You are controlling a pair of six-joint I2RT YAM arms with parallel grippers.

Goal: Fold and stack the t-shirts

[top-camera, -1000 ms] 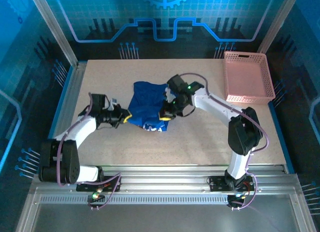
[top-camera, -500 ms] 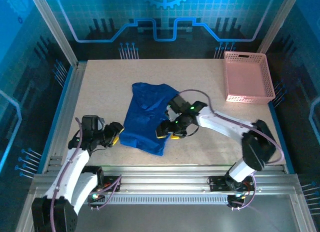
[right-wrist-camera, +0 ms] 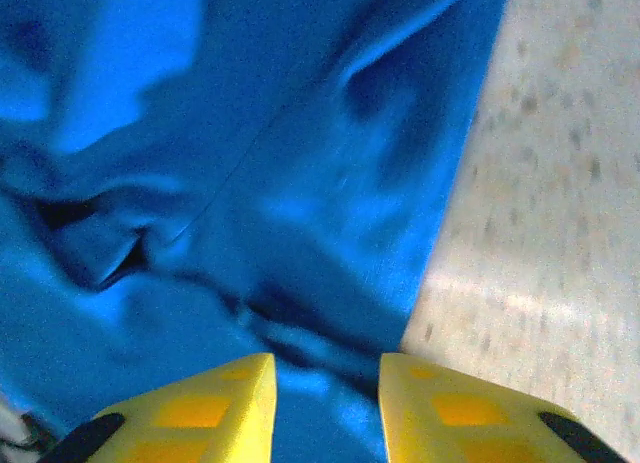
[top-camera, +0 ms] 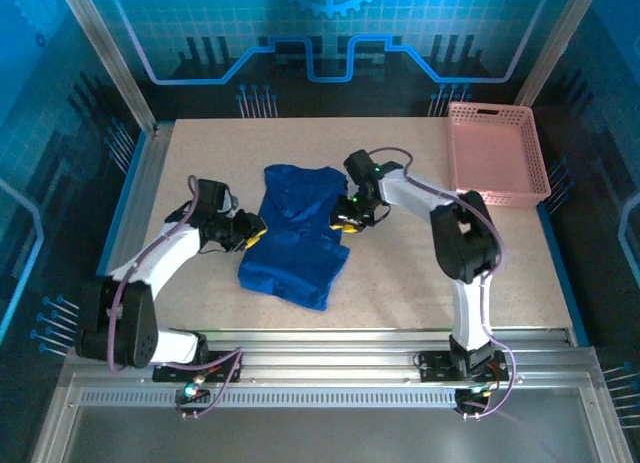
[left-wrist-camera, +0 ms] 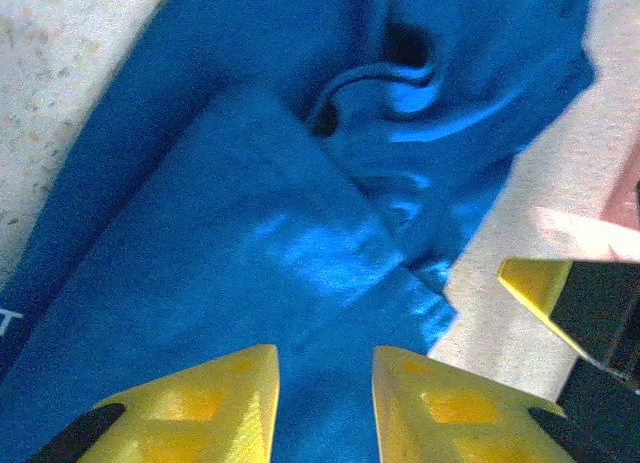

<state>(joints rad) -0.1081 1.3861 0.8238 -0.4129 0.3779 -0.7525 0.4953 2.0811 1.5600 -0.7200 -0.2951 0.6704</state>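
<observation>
one t-shirt [top-camera: 295, 241] lies mid-table, partly folded and rumpled. left gripper [top-camera: 252, 230] is at its left edge, right gripper [top-camera: 343, 221] at its right edge, both with jaws slightly apart, pinching nothing. judged early: fold unfinished, no stack yet.

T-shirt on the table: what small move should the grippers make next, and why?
Probably pinch both side edges. The t-shirt lies rumpled, only partly folded; the left gripper sits at its left edge and the right gripper at its right edge, jaws apart over the cloth, so closing would secure it for the next fold.
</observation>
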